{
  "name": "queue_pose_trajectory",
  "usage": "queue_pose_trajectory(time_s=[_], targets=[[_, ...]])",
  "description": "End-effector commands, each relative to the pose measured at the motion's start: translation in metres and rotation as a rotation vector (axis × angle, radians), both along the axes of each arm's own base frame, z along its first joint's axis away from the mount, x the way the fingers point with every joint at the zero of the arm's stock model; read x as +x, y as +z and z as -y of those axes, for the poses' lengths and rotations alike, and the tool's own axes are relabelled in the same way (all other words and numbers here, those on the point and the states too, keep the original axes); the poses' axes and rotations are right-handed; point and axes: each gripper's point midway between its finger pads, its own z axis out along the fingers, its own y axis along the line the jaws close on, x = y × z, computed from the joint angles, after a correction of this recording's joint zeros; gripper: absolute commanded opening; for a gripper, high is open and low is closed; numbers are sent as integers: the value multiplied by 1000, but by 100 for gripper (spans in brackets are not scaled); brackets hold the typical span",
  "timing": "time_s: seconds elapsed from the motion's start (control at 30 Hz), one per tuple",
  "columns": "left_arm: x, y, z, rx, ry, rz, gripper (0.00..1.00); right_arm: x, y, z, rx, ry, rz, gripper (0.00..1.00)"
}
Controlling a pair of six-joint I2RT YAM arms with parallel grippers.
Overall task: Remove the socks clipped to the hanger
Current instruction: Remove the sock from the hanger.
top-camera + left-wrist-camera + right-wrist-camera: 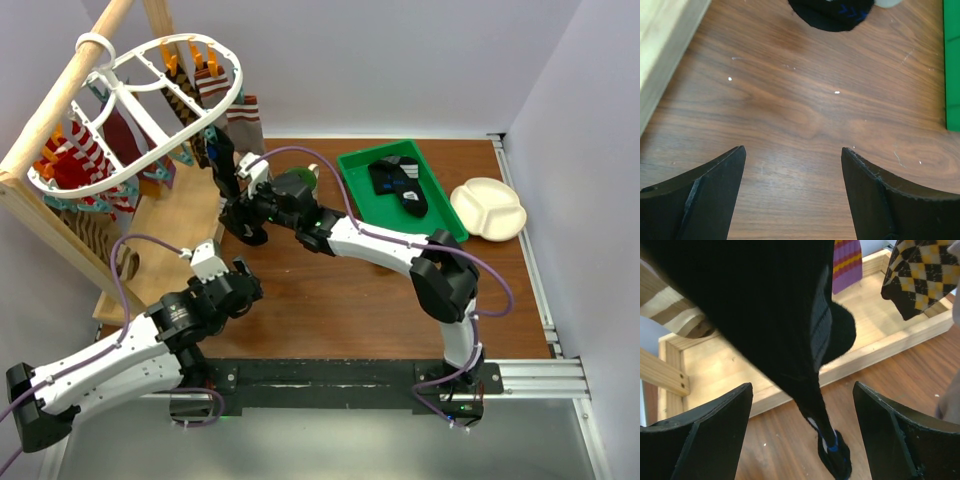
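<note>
The white oval hanger [160, 42] hangs from a wooden pole at the back left, with socks clipped round it: red-and-white striped [75, 160], brown striped [243, 120], black-and-tan checkered [925, 270] and purple striped [847, 262]. A black sock [770, 315] hangs down between the fingers of my right gripper [803, 384], and its toe is above the table. That gripper [233, 206] is open, with both fingers clear of the fabric. My left gripper [793, 148] is open over bare wood, lower down near the frame's base [205, 255].
The wooden frame's base [875, 315] lies just behind the black sock and also shows in the left wrist view [662, 55]. A green tray [350, 165] holding dark socks sits at the back right. Beside it is a white divided plate [488, 208].
</note>
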Motion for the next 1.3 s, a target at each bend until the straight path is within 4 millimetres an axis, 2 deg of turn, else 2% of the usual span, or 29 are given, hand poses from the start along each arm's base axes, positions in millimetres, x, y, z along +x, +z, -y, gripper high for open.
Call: queue_pose_trajectory(time_s=[0.0,0.07,0.2,0.23,0.27,0.33,0.37,0.47,0.5,0.53,0.6,0.67,0.73,0.77,0.87,1.0,1.13,1.27], targets=[[10,27,-11,6,67,84,83,13,58,-8,161,0,92,79],[12,32,-11,8,62,101,83,16,60,-9,189,-3,92,74],[14,39,-11,14,49,128,83,15,69,-4,225,3,105,38],[15,41,-11,20,37,135,83,14,71,-2,228,3,107,22],[15,45,-11,7,34,148,82,12,80,2,231,4,117,16],[15,48,-11,6,23,162,82,8,81,9,216,7,115,1],[16,50,-10,-3,18,172,82,3,95,17,224,10,138,0],[16,50,-7,-6,2,180,82,-9,93,30,180,40,134,0],[16,50,-5,-13,-8,179,82,-17,103,36,177,60,145,0],[17,50,-1,-18,-22,185,82,-25,99,38,146,88,131,0],[17,53,3,-22,-57,201,82,-37,107,51,134,106,147,0],[18,60,8,-56,-79,231,81,-48,99,60,92,136,141,0],[20,67,12,-59,-113,265,81,-61,103,69,75,179,138,0],[19,71,13,-72,-129,281,81,-72,100,70,66,236,129,0],[19,82,19,-76,-196,335,80,-91,100,78,46,303,116,0],[17,95,25,-64,-273,389,80,-117,91,82,9,433,112,0],[15,109,29,-54,-331,439,80,-138,85,83,1,560,82,0],[12,120,33,-57,-377,476,80,-148,82,83,7,640,65,0]])
